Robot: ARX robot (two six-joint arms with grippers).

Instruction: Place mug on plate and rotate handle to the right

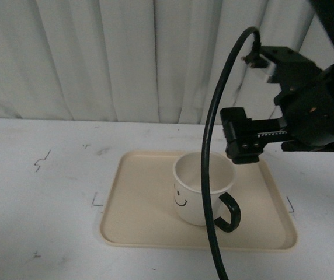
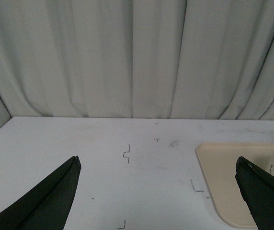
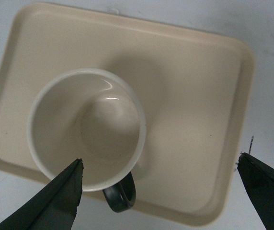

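The cream-white mug (image 1: 199,186) stood upright near the middle of the beige plate (image 1: 138,204). In the front view its black handle (image 1: 230,214) pointed to the right and slightly toward the camera, and its smiley face (image 1: 180,197) was turned to the front left. The plate lay flat on the white table (image 1: 38,175), in front of a pale pleated curtain (image 1: 126,58).

The right end effector (image 3: 160,158) hung above the mug, released, with its two dark fingers spread wide and touching nothing. Its wrist camera looked straight down into the mug. A black cable (image 1: 204,175) looped down from the right arm and crossed in front of the mug.

The left end effector (image 2: 157,158) was likewise released, its fingers spread over the table to the left of the plate and gripping nothing. A corner of the plate and a sliver of the mug showed at the edge of its view. Small dark marks (image 1: 41,158) dotted the table.
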